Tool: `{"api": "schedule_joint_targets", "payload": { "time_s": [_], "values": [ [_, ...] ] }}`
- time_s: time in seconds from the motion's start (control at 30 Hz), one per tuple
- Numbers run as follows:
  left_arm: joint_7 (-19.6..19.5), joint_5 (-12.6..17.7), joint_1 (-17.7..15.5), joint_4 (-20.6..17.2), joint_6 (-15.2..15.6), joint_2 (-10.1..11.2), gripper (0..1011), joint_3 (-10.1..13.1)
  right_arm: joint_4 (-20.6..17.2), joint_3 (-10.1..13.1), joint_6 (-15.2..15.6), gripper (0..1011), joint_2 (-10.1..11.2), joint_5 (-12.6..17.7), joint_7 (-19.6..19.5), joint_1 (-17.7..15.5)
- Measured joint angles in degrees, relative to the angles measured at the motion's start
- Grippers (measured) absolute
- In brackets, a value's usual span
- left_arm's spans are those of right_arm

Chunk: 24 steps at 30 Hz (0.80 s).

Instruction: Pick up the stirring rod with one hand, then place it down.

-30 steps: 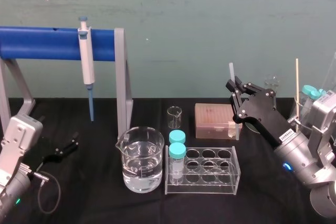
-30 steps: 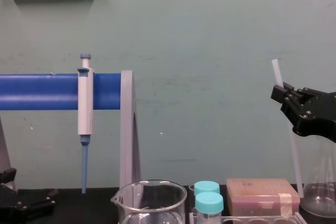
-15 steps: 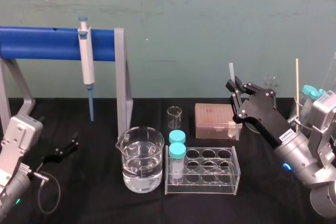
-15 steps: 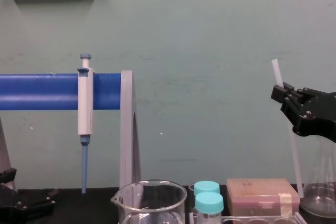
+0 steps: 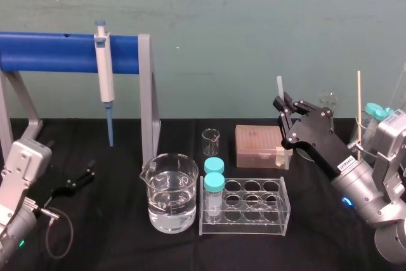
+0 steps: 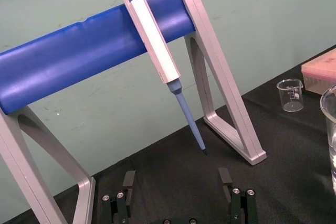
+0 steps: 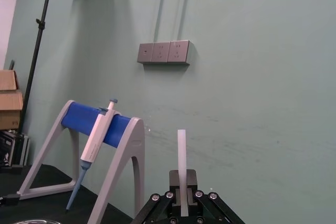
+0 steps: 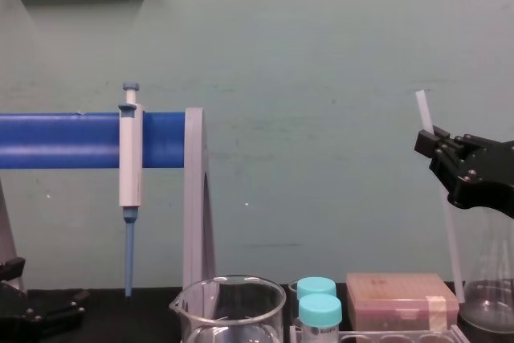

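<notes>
Right gripper (image 5: 283, 110), a black mechanical hand with blocky jointed fingers, sits right of centre in the head view, clenched on the long, thin, translucent white stirring rod (image 5: 278, 87). The rod stands nearly upright with a slight tilt. Its upper end projects above the fingers, and its lower length runs down past the right edge of the tan rectangular tip box (image 5: 257, 145). In the chest view, the rod (image 8: 452, 247) lies at the right of the frame and appears to end just above the black table (image 5: 114, 220), though contact cannot be judged. Left gripper (image 5: 77, 181), at the lower left of the head view, lies low over the table with its fingers (image 6: 129, 179) spread apart and empty. A white-bodied pipette with blue tip (image 5: 104, 74) hangs from the blue bar stand (image 5: 57, 52) at the upper left.
</notes>
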Motion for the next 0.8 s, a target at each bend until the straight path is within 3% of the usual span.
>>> {"api": "schedule_joint_targets", "payload": {
  "time_s": [0.8],
  "values": [
    [0.00,0.00,0.00,0.00,0.00,0.00,1000,0.00,0.00,0.00,0.00,66,0.00,0.00,0.00,0.00]
  ]
}}
